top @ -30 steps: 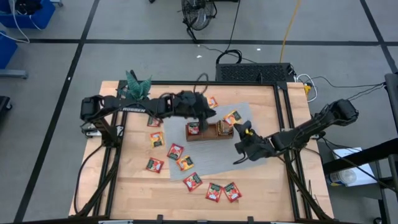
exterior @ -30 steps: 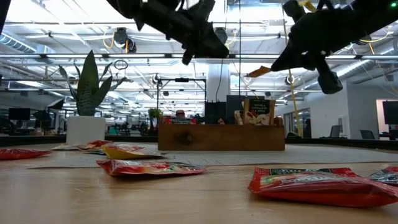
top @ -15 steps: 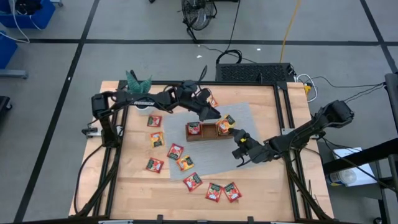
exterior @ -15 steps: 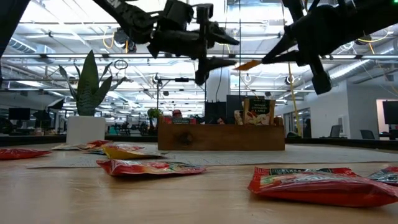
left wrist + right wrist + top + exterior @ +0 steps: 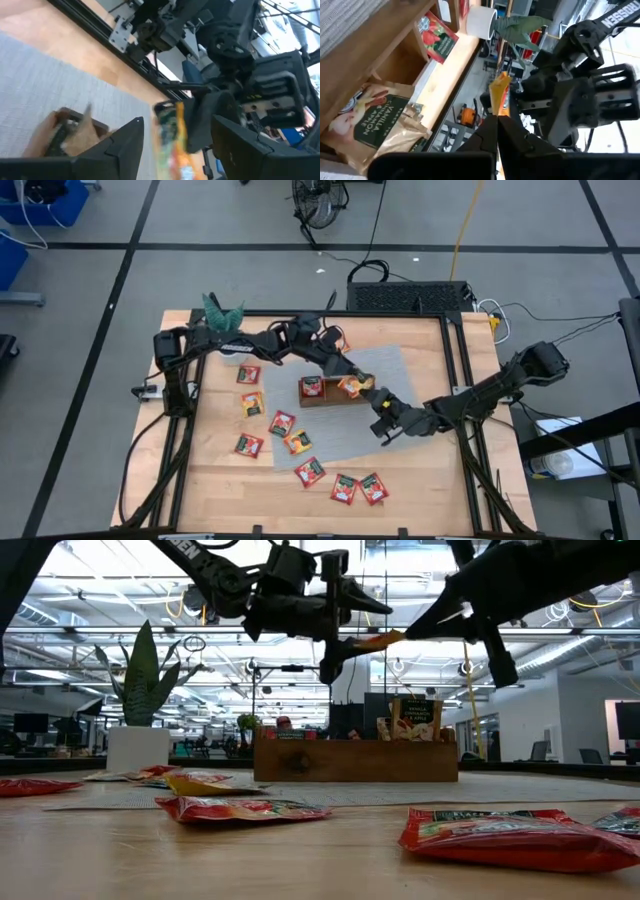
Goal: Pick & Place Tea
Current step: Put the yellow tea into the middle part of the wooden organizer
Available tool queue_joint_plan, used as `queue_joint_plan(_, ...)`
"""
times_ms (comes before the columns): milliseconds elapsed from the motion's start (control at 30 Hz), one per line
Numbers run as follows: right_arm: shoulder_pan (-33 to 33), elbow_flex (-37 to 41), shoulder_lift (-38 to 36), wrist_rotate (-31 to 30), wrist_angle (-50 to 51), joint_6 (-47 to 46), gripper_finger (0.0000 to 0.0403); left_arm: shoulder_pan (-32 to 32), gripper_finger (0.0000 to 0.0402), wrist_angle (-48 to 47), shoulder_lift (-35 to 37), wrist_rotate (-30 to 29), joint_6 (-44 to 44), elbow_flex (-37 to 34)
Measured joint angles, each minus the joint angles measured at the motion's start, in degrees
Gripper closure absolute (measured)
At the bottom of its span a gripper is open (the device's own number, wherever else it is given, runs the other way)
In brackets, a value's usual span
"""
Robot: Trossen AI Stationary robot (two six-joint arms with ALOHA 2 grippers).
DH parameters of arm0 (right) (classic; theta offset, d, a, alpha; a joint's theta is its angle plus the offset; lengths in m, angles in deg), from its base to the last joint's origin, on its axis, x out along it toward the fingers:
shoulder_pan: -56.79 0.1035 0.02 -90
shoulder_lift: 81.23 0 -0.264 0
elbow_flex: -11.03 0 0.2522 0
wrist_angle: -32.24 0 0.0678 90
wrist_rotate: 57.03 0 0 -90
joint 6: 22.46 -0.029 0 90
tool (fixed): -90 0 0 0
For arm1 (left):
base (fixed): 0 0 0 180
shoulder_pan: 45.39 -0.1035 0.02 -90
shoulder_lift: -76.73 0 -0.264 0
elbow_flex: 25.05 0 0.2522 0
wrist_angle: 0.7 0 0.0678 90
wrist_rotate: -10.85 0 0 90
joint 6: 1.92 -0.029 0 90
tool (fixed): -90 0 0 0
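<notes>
Above the wooden tray (image 5: pixel 322 392) — a handoff in mid-air
Right gripper (image 5: pixel 370 396) pinched the orange sachet (image 5: pixel 382 639); left gripper (image 5: pixel 352 628) stood spread around it — better to close squarely first

Two dark, white-lettered jointed arms

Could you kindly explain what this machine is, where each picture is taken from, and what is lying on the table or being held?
It is a robot with two dark arms at a wooden table. One picture looks straight down, one looks level across the tabletop, and two look out from the arms' wrists. Tea sachets lie scattered around a wooden tray on a grey mat. Above the tray, the right gripper holds an orange-yellow sachet in shut jaws. The left gripper faces it, jaws open either side of that sachet, as if for a handover.
</notes>
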Motion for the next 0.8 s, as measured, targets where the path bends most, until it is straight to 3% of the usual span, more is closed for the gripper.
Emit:
queue_joint_plan(533,-3.0,0.0,0.0,3.4,-1.2,-1.6,0.0403,0.9,0.0174,0.1,0.0,-0.3,-0.2,0.0)
queue_joint_plan(633,-3.0,0.0,0.0,3.4,-1.1,-1.8,0.0403,0.9,0.0197,0.1,0.0,-0.3,-0.3,0.0)
queue_joint_plan(800,-3.0,0.0,0.0,3.4,-1.1,-1.8,0.0403,0.8,0.0283,0.1,0.0,-0.3,-1.3,0.0)
